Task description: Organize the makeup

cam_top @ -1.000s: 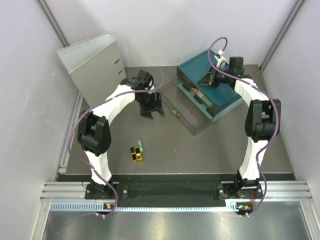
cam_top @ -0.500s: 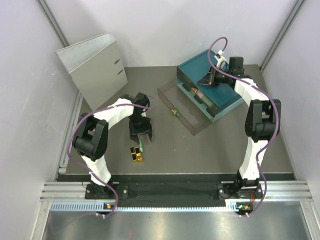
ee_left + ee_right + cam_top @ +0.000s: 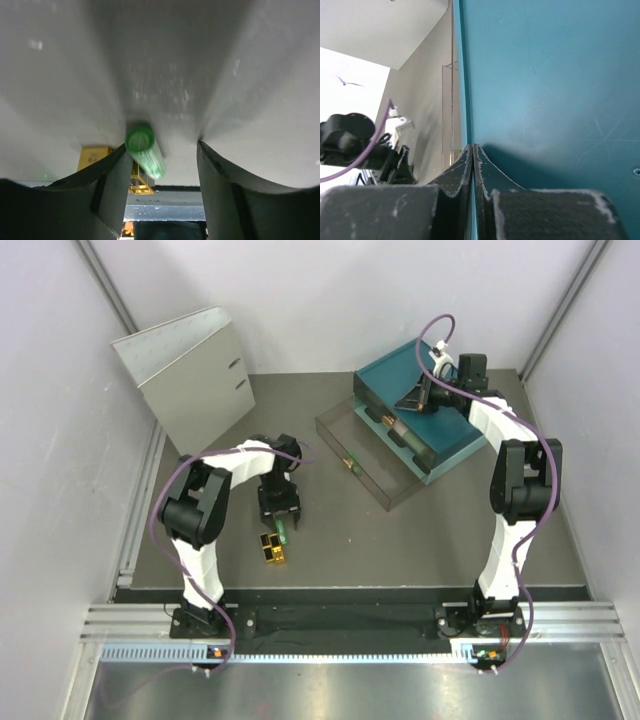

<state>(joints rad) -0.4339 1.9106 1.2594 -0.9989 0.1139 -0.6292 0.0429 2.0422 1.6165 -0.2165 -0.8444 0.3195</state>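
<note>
- On the dark grey tabletop (image 3: 400, 530), left of centre, the left claw (image 3: 281, 514) hangs nose-down over a short translucent green plastic tube (image 3: 283, 532), a piece of the makeup lying outside any box.
- In the left wrist view this claw's fingers (image 3: 112, 185) stand apart with the tube lying between them. Its green cap end is just beside the left finger, and there is a clear gap to the right one. Nothing is clamped. The straddle looks set for a pinch across the tube's narrow width.
- Just beside the tube, on the near side, sits a small gold-and-black block (image 3: 272, 548). From the wrist it shows as a gold edge behind the left finger, so a closing finger could nudge it.
- Right of centre lies a clear plastic box (image 3: 385, 485), with a teal drawer box (image 3: 445, 445) touching it on the far side. A small greenish item (image 3: 350, 462) lies inside the clear box, too small to name. It is probably makeup already stowed, which suggests the box is the collecting place.
- The right claw (image 3: 472, 148) has its fingers pressed together at the teal box's edge, likely to steady it. Whether they pinch its thin wall I cannot tell.
- A grey drawer box (image 3: 185, 370) stands at the far left, well apart from the work.
</note>
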